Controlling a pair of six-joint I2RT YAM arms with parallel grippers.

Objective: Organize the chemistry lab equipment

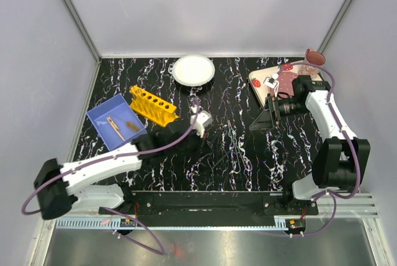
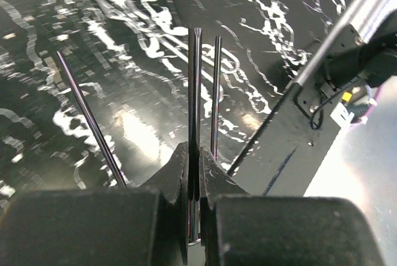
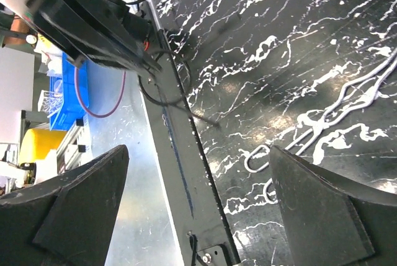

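- Left gripper point(image 2: 194, 154) is clenched tight on one thin leg of a dark metal tripod stand. The leg runs straight out from between the jaws toward 12 o'clock in the wrist view.
- A second leg shows just beside the held one on its 3 o'clock side, almost parallel. The third leg shows well apart at 9 o'clock, slanting above the black marbled table point(image 1: 236, 92).
- From above, this claw sits near the table's centre, with the yellow rack point(image 1: 154, 106) close by at its 10 o'clock.
- The blue bin point(image 1: 102, 112) sits at 9 o'clock on the table, touching the rack's near end. Inside lie the pale wooden stick point(image 1: 111, 126) and the short brown brush point(image 1: 131, 126), side by side.
- Right gripper point(image 3: 197, 151) is released, its fingers spread wide with nothing between them. It hangs over bare marble.
- A silver wire clip point(image 3: 347, 101) lies flat on the table at 2 o'clock in that wrist view.
- The round white plate point(image 1: 193, 69) sits at the far edge, 12 o'clock.
- The strawberry-printed tray point(image 1: 255, 80) sits at 2 o'clock, just beyond the right claw, with the pink cup point(image 1: 314, 57) at its far corner.
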